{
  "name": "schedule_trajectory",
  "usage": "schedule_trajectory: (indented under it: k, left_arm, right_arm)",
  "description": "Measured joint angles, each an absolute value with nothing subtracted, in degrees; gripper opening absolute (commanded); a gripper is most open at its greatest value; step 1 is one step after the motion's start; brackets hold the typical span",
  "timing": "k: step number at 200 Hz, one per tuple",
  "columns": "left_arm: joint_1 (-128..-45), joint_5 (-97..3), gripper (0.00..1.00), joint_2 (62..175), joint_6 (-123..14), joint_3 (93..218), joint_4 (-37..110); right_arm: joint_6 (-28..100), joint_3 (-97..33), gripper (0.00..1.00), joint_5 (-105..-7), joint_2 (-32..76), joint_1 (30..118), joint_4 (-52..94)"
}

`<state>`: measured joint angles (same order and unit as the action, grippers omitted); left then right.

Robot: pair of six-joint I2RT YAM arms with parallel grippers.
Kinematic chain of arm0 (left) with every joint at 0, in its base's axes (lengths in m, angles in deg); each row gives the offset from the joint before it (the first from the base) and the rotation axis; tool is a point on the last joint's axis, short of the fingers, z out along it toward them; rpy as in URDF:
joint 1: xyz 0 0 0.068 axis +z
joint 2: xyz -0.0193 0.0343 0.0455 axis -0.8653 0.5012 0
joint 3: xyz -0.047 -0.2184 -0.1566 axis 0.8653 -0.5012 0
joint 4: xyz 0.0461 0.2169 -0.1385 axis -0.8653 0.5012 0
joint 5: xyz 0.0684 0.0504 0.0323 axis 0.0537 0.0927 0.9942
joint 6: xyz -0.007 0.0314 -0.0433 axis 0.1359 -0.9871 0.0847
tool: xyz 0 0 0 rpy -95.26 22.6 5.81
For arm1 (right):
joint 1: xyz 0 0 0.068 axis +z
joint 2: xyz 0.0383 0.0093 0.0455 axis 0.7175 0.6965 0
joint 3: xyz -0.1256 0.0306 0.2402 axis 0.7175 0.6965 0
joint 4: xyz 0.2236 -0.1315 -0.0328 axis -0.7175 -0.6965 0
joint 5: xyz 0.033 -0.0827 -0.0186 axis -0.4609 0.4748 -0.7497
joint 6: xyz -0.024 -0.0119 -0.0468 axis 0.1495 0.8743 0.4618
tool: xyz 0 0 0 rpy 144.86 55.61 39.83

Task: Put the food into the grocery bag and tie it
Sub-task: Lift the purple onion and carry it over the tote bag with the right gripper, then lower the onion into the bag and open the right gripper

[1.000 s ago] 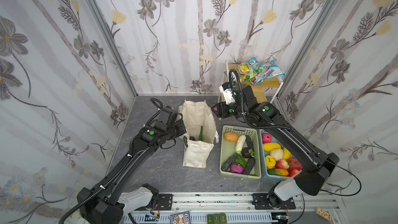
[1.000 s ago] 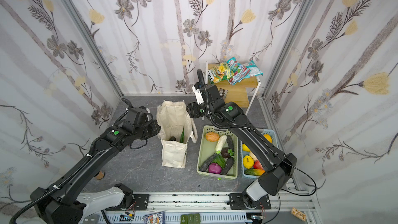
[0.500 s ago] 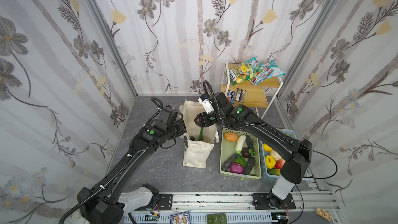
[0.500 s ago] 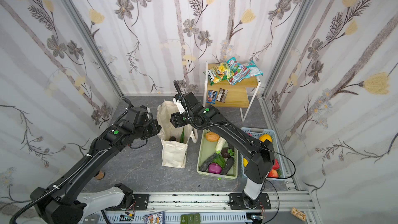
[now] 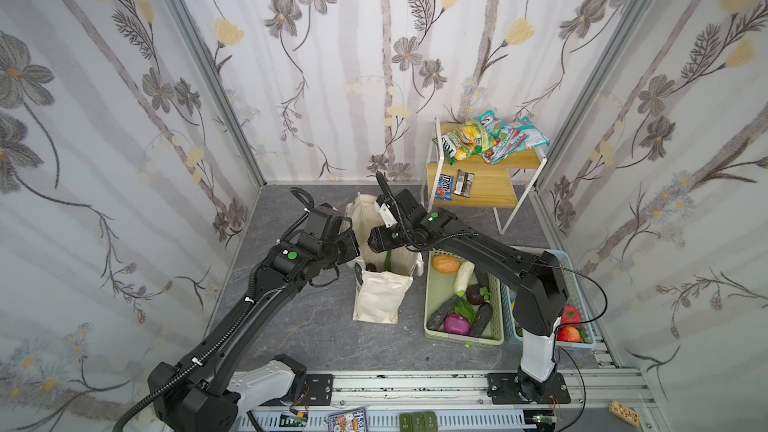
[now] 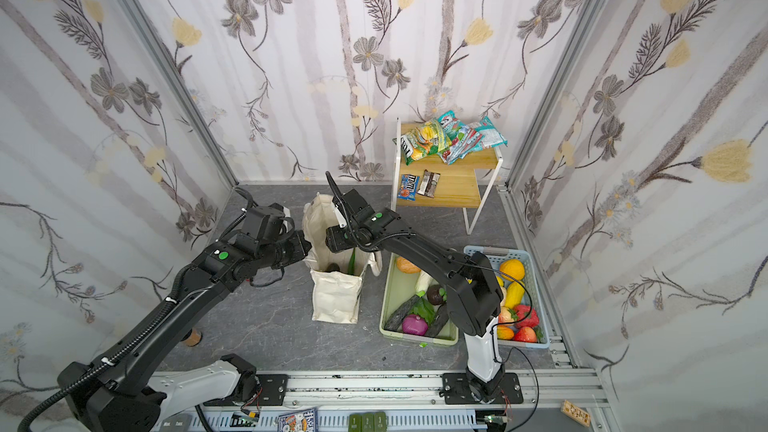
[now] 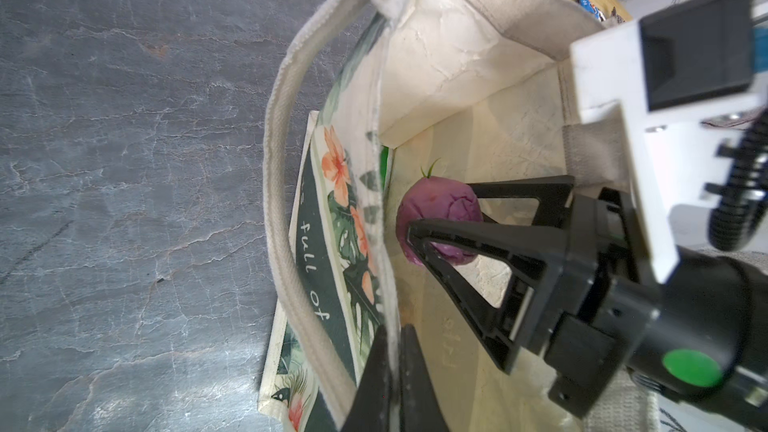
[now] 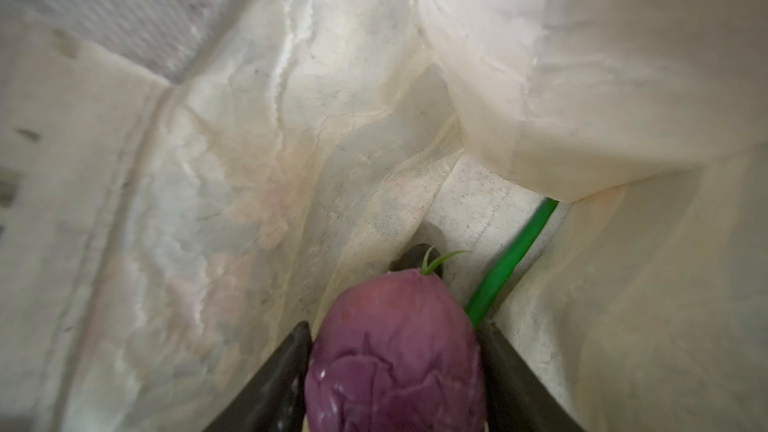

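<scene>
Grey floor (image 5: 324, 326) stretches wide at left; left gripper (image 7: 392, 338), pressed tight, pinches the left rim of the mid-floor grocery bag (image 5: 380, 297); right gripper (image 7: 441, 213), partly spread, grips a purple onion (image 8: 395, 351) inside its mouth; green basket (image 5: 437, 289) stands just right.

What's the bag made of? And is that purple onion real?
The bag looks like matte cream canvas: woven strap, stitched hem, soft creases. The onion is probably a plastic toy: even purple, moulded veins, faint shine.
</scene>
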<state>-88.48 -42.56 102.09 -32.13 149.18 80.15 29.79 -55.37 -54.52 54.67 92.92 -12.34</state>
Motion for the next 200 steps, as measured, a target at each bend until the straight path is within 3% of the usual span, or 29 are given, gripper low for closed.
schedule_trajectory:
  k: [117,176,183,200]
  left_arm:
    - [-88.48,-43.35,0.0,101.19,-32.54,148.53,80.08]
    - [-88.48,-43.32,0.0,100.84,-32.52,147.91,79.88]
    - [-88.48,-43.32,0.0,100.84,-32.52,147.89,79.84]
    - [-88.48,-43.32,0.0,100.84,-32.52,147.85,79.78]
  right_arm:
    - [26.6,-53.1,0.65,-52.46,62.1,92.88,-7.71]
    - [26.21,-52.44,0.78,-52.88,62.78,92.88,-7.45]
    - [26.21,-52.42,0.92,-52.94,62.58,92.88,-7.47]
    - [25.94,-52.42,0.94,-53.4,61.34,92.88,-7.49]
